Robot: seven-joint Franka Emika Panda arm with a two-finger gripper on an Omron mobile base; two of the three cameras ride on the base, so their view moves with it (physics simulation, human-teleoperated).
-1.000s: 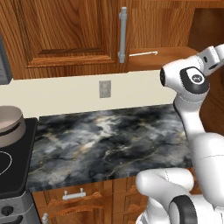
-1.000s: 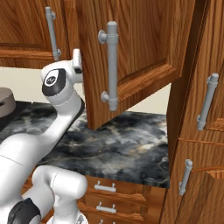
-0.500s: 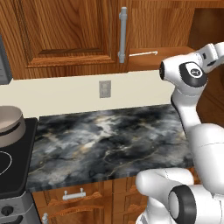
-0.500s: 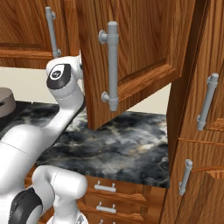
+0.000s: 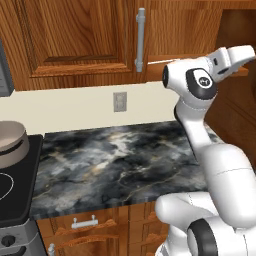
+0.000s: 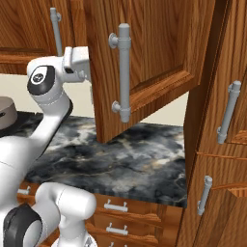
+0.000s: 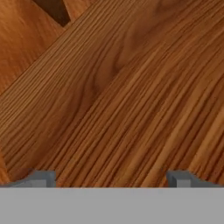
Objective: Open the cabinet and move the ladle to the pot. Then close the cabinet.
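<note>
Marble counter (image 5: 120, 160) is flanked by a stove (image 5: 12, 195) bearing the pot (image 5: 11, 142). Cabinet (image 6: 144, 53) door is swung open, blocking the gripper (image 7: 111, 178), seen spread wide, empty, against wood grain.

Grained wooden cabinet (image 6: 154, 53), grey metal handle (image 6: 123, 72), glossy marble counter (image 5: 120, 160)
</note>
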